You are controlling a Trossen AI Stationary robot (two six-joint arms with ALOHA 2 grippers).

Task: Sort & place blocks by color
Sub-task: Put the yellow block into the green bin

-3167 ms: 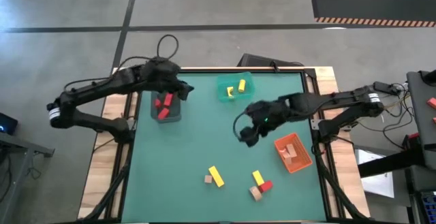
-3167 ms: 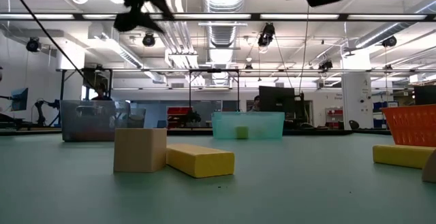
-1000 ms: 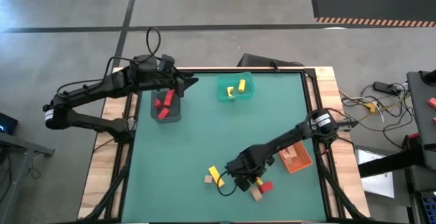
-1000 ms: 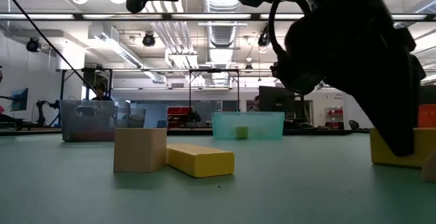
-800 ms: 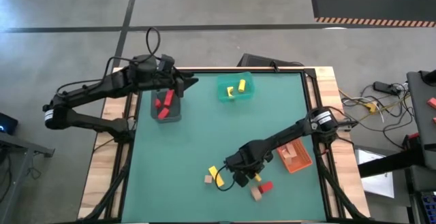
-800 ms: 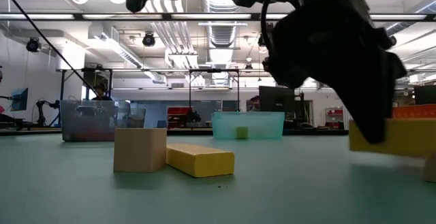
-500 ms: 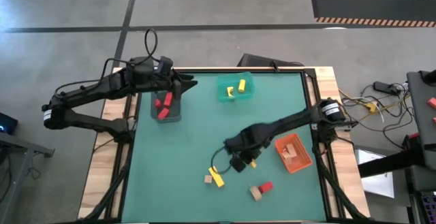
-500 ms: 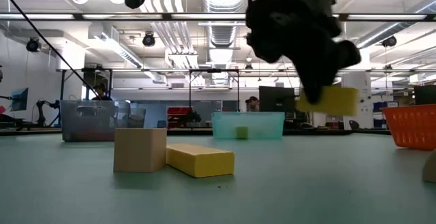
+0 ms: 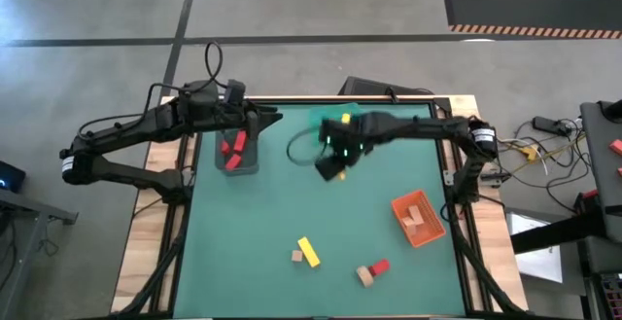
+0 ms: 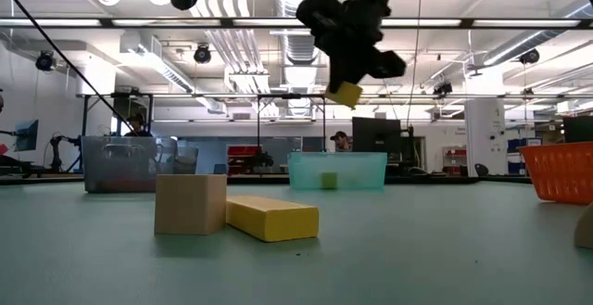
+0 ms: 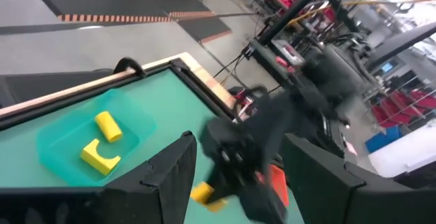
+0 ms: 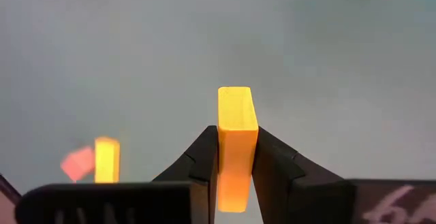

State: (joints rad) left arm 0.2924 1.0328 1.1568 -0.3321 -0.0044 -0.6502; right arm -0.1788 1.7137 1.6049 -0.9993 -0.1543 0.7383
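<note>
My right gripper hangs high over the table just in front of the teal bin, shut on a yellow block. That bin has two yellow blocks lying in it. My left gripper stands open and empty above the grey bin, which contains red blocks. On the table's near part lie a yellow bar, a tan cube, a red block and a tan block. My right gripper pinches the yellow block's two broad sides between its two fingers. The block's free end sticks out past the fingertips. In the low view the block hangs tilted below the fingers, far above the table.
An orange bin with tan blocks stands at the right. The table's middle is bare green mat. In the low view the tan cube and yellow bar lie close to the camera.
My right gripper has lifted the yellow block from beside the red and tan blocks at the near right. It has carried the block up and toward the far edge, to just in front of the teal bin. My left arm has risen a little.
</note>
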